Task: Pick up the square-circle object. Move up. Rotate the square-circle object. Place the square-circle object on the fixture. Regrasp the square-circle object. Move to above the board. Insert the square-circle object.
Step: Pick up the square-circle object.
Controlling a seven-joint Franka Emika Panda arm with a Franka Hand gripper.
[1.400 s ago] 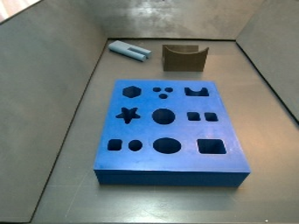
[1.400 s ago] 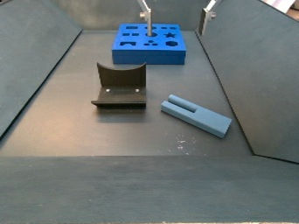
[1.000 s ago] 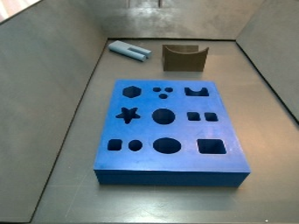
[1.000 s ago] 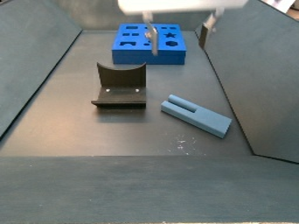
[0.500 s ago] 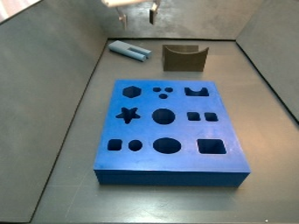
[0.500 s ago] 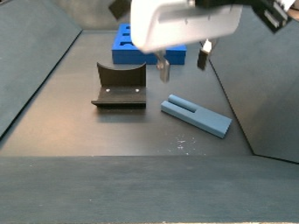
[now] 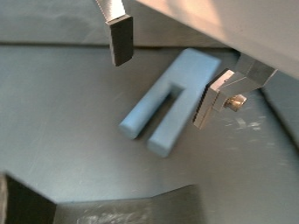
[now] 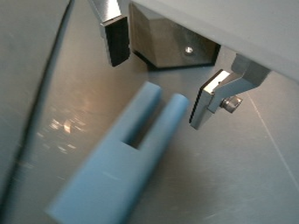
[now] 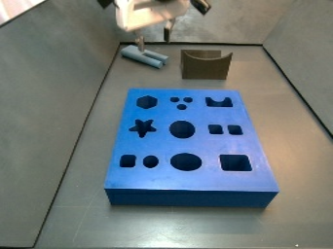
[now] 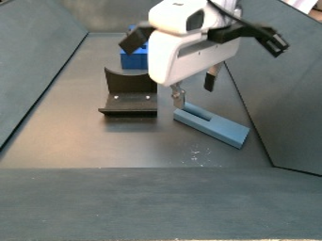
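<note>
Nothing was done yet: gripper (image 7: 166,80) hovered with jaws wide over the square-circle object (image 7: 170,102), near the floor's far edge.

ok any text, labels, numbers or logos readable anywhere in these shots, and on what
None can be read.
The board shows only shaped holes, no lettering.
The square-circle object, the fixture and the white arm housing show no marks.
The gripper hangs just above the square-circle object, jaws open; its plates are unmarked.
</note>
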